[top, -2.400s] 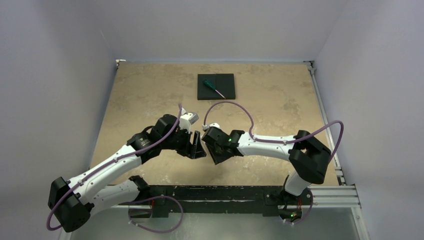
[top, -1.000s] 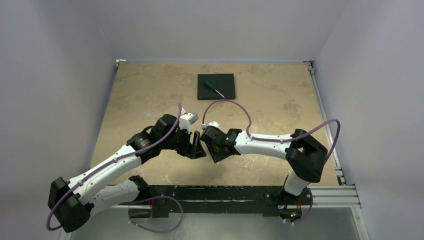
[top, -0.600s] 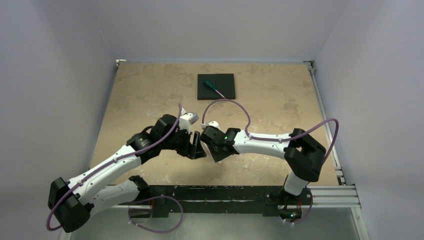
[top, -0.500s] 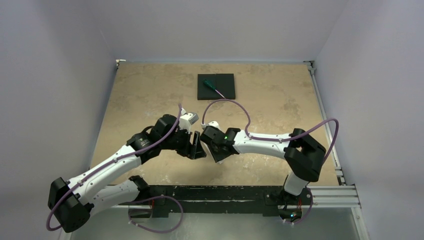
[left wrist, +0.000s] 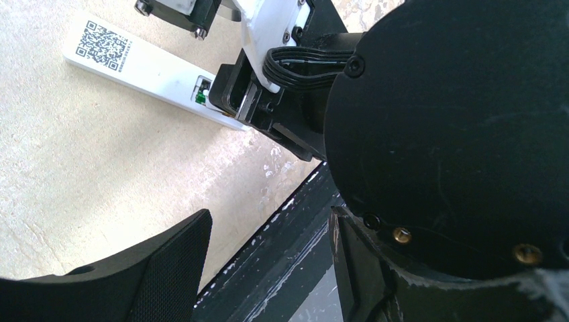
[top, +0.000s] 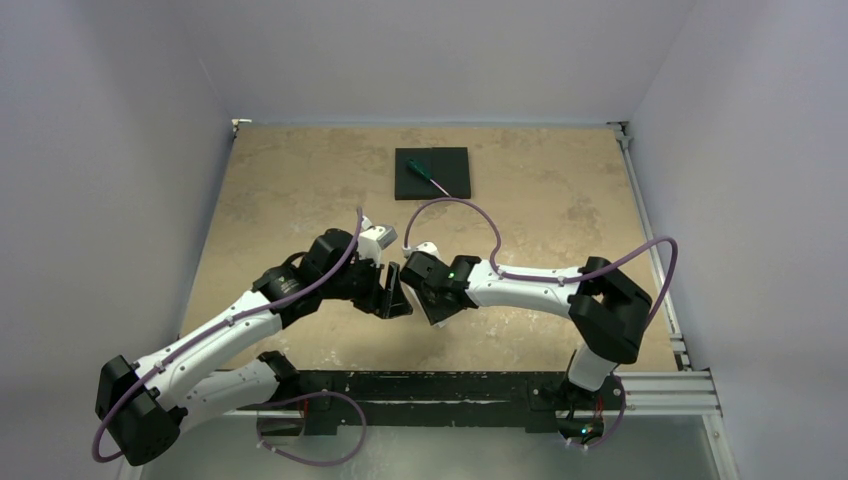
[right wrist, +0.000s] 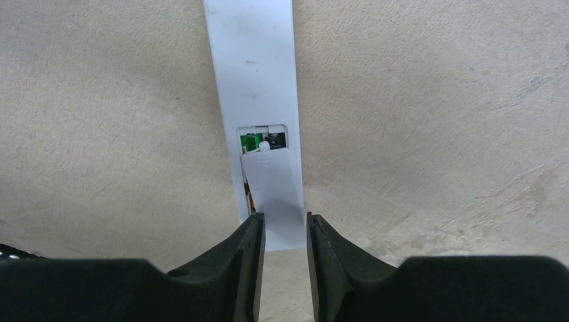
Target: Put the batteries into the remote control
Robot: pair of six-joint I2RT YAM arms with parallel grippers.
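Note:
The remote control (right wrist: 251, 74) lies back side up on the table, and a QR label shows in the left wrist view (left wrist: 144, 67). Its battery bay is open at the top, and the white cover strip (right wrist: 272, 184) lies slightly askew over the rest. A goldish sliver (right wrist: 249, 194) shows under the cover's left edge; the batteries' green and black ends show in the open top. My right gripper (right wrist: 286, 218) is over the remote's near end with a narrow gap between its jaws, which hold nothing. My left gripper (left wrist: 268, 221) is partly open and empty beside it. In the top view both grippers (top: 393, 300) (top: 425, 305) hide the remote.
A black square pad (top: 450, 165) with a green-handled screwdriver (top: 428, 178) on it lies at the back centre. The table's dark front rail (left wrist: 288, 255) runs just below my left gripper. Walls close in the table on three sides.
My right arm has shifted a little to the left, closer to my left gripper. My left arm has stayed put.

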